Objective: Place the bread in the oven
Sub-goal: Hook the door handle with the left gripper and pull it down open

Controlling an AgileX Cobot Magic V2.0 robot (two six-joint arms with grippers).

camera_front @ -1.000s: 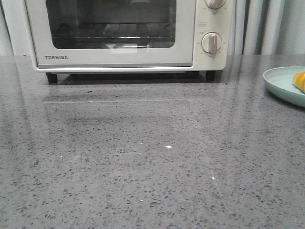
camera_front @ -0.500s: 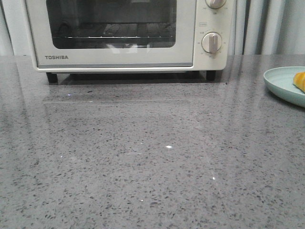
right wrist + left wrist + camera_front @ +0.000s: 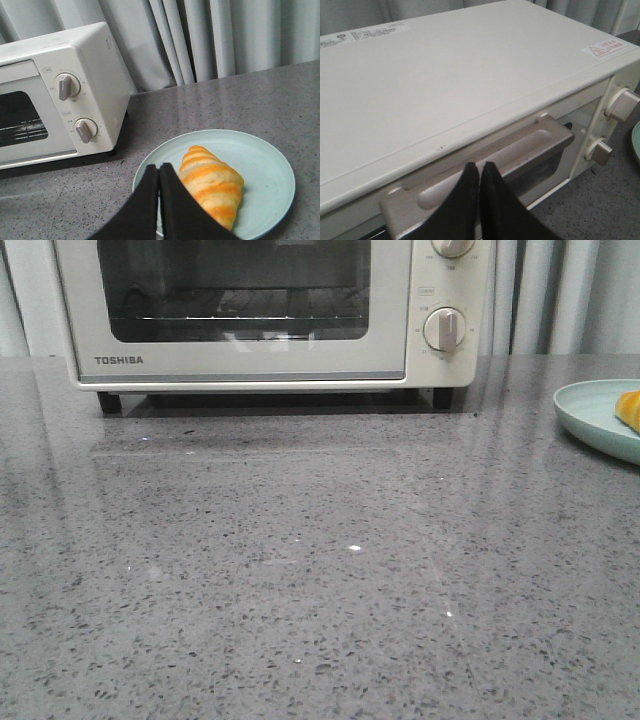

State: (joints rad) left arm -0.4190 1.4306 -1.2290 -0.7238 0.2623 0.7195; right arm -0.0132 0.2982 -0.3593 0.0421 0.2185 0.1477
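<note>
I see the cream-white TOSHIBA toaster oven [image 3: 270, 315] at the far left of the grey speckled stone counter [image 3: 320, 570], glass door shut, wire rack visible through the window. Two round knobs [image 3: 444, 329] on its right panel. The striped golden-orange croissant-shaped bread [image 3: 212, 185] lies on a pale mint round plate [image 3: 265, 170] at the right of the counter, well apart from the oven; front view only catches its orange tip at the right edge. My left gripper [image 3: 479, 172] hangs above the oven's front top edge, just over the grey door handle [image 3: 520, 150], black fingers pressed together, nothing between them. Right gripper [image 3: 159, 177] hangs over the near-left rim of the plate, just beside the bread, fingers also closed tight and empty
</note>
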